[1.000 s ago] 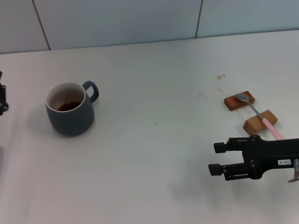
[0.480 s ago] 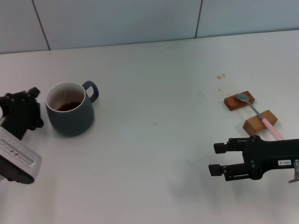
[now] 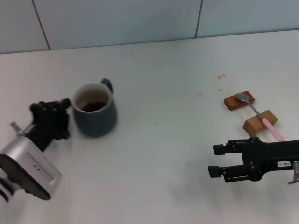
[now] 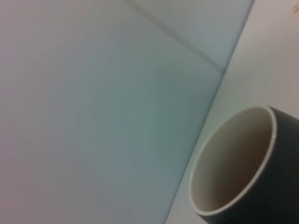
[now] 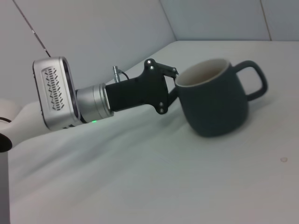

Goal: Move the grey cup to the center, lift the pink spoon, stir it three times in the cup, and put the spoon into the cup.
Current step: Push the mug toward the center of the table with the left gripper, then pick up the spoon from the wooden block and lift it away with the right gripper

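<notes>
The grey cup (image 3: 95, 111) stands upright left of the table's middle, dark liquid inside, its handle turned toward the back wall. My left gripper (image 3: 67, 119) is shut and sits against the cup's left side, below the rim. The cup is in the lower right corner of the left wrist view (image 4: 233, 163). In the right wrist view the cup (image 5: 215, 102) and the left gripper (image 5: 170, 91) touch. The pink spoon (image 3: 258, 113) lies across two wooden blocks at the right. My right gripper (image 3: 215, 159) is open and empty, in front of the spoon.
The two brown wooden blocks (image 3: 239, 101) (image 3: 259, 122) carry the spoon near the right edge. Small brown stains (image 3: 220, 77) mark the table behind them. A tiled wall (image 3: 140, 18) bounds the table at the back.
My left arm came in from the left edge and reached the cup. The cup has slid to the right with it and its handle has turned toward the back. The right arm has not moved.
</notes>
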Robot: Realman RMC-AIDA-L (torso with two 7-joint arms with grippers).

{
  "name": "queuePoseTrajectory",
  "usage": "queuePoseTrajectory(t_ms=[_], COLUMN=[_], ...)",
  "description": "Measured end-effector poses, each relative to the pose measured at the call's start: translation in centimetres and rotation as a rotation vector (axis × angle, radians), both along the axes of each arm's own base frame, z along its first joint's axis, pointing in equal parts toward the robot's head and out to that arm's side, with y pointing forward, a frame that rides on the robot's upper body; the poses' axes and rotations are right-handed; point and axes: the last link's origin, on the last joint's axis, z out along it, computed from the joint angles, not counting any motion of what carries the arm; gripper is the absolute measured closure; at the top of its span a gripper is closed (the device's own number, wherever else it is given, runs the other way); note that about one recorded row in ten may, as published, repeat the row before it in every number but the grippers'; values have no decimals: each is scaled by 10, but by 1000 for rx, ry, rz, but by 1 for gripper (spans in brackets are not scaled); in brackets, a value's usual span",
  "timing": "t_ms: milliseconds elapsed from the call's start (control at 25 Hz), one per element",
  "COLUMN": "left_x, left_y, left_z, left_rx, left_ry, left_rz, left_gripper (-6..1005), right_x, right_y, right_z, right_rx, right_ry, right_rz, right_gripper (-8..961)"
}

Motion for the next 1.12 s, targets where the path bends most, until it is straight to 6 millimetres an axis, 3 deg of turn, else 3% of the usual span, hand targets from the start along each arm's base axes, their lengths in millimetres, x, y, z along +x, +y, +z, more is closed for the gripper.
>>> queuePoseTrajectory(t_ms=[720,840,960,1120], left_x=[54,61,62,53], left_y=[-24,-32,-39,-47], left_z=[-50,-43,-24,-5], left_rx=[-252,-255,-288,-398], left_ry=[-89,-250,-498,-675], left_rz=[-180,-166,-148,-119], left_gripper=[998,998,998,997], right_x=[1,1,-1,0], right_y=[-1,-2,-2,-3], right_z=[-2,-1,0,11], right_rx=[-8,4,30,114], right_ry=[4,17,73,227], right_rz=[-5,-11,-37,-166], right_gripper=[256,258,261,265])
